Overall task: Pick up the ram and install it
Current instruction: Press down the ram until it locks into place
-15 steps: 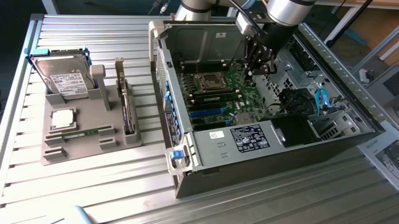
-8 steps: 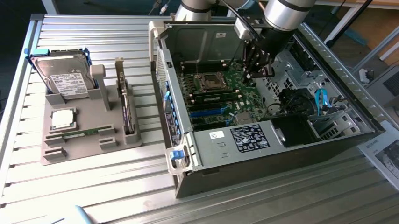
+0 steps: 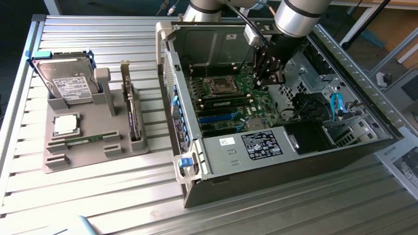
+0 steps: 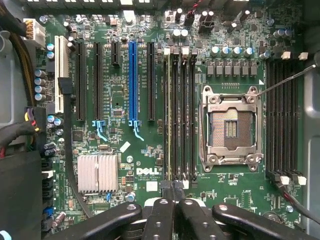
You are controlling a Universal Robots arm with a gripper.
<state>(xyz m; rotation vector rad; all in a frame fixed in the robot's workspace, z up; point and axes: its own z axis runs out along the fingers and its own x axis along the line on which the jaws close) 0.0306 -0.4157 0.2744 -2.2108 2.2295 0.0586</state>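
The ram [image 3: 83,141], a thin green stick, lies flat in a slot of the grey fixture [image 3: 98,159] on the exterior view's left, well apart from the arm. My gripper [image 3: 269,78] hangs inside the open computer case [image 3: 196,161], just above the motherboard [image 3: 251,100]. In the wrist view my gripper [image 4: 171,189] is shut, its dark fingertips [image 4: 165,186] pressed together with nothing showing between them. They hover over one end of the black memory slots [image 4: 180,115] beside the empty processor socket [image 4: 230,125]. One slot carries a pale thin edge along its length; I cannot tell whether a stick sits there.
The fixture also holds a hard drive [image 3: 68,85], a square silver processor [image 3: 65,125] and an upright dark expansion card [image 3: 134,115]. Case walls, a drive bay with blue cables [image 3: 336,105] and black cables [image 4: 67,145] crowd the board. A second bank of slots [image 4: 282,115] lies beyond the socket.
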